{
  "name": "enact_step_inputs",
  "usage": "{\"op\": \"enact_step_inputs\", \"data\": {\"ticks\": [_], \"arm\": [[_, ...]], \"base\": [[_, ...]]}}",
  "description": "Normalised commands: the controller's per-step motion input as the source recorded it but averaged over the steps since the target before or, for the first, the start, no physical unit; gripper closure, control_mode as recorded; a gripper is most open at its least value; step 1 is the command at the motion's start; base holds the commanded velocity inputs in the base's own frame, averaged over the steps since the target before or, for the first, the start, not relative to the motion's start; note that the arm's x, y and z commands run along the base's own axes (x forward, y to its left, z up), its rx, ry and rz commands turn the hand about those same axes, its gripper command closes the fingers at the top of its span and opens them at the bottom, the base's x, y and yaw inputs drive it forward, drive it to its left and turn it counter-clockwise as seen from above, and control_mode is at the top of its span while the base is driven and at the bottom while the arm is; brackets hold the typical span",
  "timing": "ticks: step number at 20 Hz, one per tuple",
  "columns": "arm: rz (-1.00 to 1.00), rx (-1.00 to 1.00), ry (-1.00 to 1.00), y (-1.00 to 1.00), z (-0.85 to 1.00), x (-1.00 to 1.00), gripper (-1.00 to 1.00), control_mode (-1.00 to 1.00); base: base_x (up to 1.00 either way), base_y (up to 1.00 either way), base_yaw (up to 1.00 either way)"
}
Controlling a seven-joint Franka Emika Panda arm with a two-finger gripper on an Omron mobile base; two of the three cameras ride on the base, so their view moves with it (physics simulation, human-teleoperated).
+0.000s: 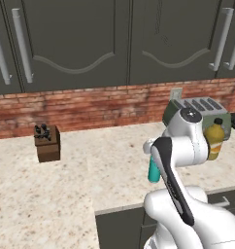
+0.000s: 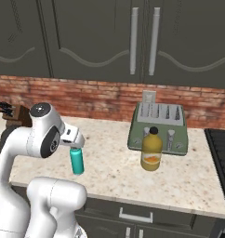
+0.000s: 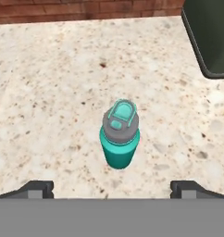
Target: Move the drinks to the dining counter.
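Observation:
A teal bottle (image 3: 120, 139) with a grey cap stands upright on the speckled counter, also seen in the right base view (image 2: 77, 161) and half hidden behind my arm in the left base view (image 1: 153, 170). My gripper (image 3: 112, 189) is above and short of it, on the near side, open wide, with a fingertip (image 3: 37, 189) to each side and nothing between them. A yellow-orange juice bottle (image 2: 151, 149) with a black cap stands in front of the toaster, to the right of the teal bottle. The dining counter is out of view.
A green toaster (image 2: 157, 122) sits against the brick wall behind the juice bottle. A knife block (image 1: 47, 144) stands far left on the counter. A dark stove top (image 2: 221, 148) borders the counter on the right. Dark cabinets hang overhead.

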Motion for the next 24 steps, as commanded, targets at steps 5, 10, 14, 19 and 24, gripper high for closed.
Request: {"op": "enact_step_inputs", "data": {"ticks": [5,10,14,19,24], "arm": [[0.0,0.0,0.0,0.0,-0.06,0.47,-1.0,-1.0],[0.0,0.0,0.0,-0.01,-0.1,0.41,-1.0,-1.0],[0.0,0.0,0.01,-0.01,-0.24,0.24,-1.0,-1.0],[0.0,0.0,0.02,-0.03,-0.31,0.13,-1.0,-1.0],[0.0,0.0,0.02,-0.06,-0.29,0.03,-1.0,-1.0]], "base": [[0.0,0.0,0.0],[0.0,0.0,0.0],[0.0,0.0,0.0],[0.0,0.0,0.0],[0.0,0.0,0.0]]}}
